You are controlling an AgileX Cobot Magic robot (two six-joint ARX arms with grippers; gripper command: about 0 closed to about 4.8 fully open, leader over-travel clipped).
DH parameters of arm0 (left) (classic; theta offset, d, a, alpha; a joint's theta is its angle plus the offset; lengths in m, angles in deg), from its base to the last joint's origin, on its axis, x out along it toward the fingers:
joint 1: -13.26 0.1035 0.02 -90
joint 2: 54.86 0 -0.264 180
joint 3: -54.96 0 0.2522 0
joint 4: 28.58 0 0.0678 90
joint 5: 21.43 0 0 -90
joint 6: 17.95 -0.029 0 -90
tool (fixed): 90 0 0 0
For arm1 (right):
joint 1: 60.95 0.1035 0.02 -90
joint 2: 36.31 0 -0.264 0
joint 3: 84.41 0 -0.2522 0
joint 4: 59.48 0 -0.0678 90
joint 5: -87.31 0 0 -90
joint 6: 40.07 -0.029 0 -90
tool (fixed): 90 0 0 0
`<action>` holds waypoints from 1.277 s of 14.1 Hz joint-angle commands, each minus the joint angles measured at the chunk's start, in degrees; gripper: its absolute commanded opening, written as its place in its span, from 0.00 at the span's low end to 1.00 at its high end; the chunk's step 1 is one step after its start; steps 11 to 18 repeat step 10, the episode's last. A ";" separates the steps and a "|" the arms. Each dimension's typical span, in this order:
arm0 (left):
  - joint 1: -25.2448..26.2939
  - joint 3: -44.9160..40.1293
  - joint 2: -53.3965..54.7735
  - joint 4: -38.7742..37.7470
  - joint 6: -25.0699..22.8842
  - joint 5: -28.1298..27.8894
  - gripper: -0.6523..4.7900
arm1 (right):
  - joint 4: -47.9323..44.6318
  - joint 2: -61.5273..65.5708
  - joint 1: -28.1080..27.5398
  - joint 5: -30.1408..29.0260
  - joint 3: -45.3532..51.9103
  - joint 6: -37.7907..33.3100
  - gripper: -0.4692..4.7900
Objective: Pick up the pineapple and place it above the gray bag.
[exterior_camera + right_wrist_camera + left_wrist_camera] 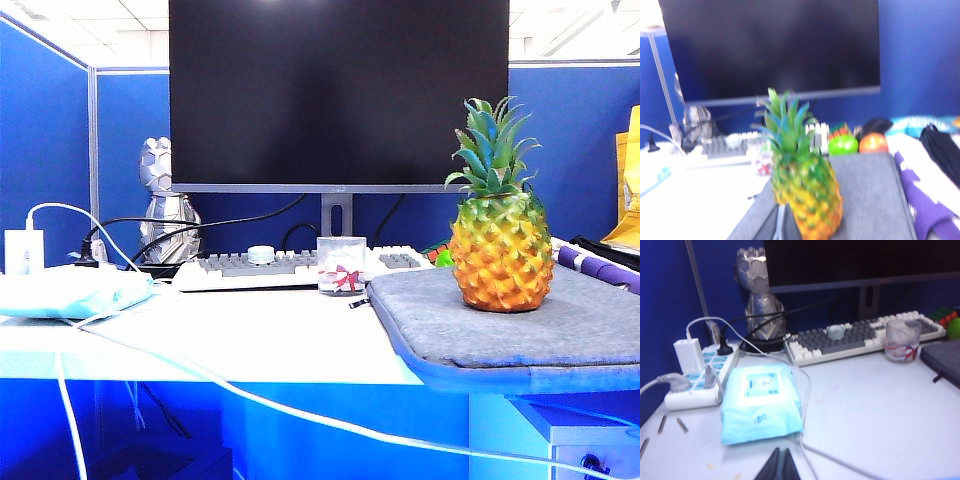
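Observation:
The pineapple [500,250], yellow-orange with a green crown, stands upright on the gray bag [560,330], which lies flat at the table's right and overhangs the front edge. Neither gripper shows in the exterior view. In the right wrist view my right gripper [781,206] is shut and empty, high in front of the bag [870,195] and the pineapple [807,195]. In the left wrist view my left gripper [782,450] is shut and empty high in front of the table, well short of a pale blue packet [762,402]. The bag's corner [942,357] shows far off.
A monitor [338,95], a keyboard [300,265] and a small glass cup [341,266] stand behind. A power strip [700,377] and a silver figurine [165,210] sit at the left. White cables [200,375] cross the table front. Green [843,144] and orange [873,143] fruits lie behind the bag.

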 commanded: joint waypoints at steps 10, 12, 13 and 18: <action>-0.02 0.13 0.07 -0.57 0.15 0.22 0.15 | 4.46 0.02 -0.02 0.15 0.50 0.02 0.09; -0.02 0.13 0.07 -0.57 0.15 0.22 0.15 | 4.46 0.02 -0.02 0.15 0.50 0.02 0.09; -0.02 0.13 0.07 -0.57 0.15 0.22 0.15 | 4.46 0.02 -0.02 0.15 0.50 0.02 0.09; -0.02 0.13 0.07 -0.57 0.15 0.22 0.15 | 4.46 0.02 -0.02 0.15 0.50 0.02 0.09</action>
